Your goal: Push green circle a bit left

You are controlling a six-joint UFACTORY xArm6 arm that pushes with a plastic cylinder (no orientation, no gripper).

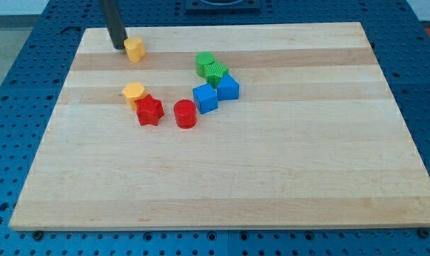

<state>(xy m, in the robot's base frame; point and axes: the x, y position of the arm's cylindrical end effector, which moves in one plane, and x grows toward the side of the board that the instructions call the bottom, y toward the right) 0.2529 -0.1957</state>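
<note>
My tip (119,48) — a bare rod tool, holding nothing — is sitting beside a yellow block (134,49), while the green circle (204,62) is lying well to its right — across the desk (272,171).

Nothing to read here from where I stand: no letters, numbers, labels or brand marks on the wooden board (222,171), and none on the coloured blocks, on my rod, or on the blue perforated surface (8,142) around the board.
</note>
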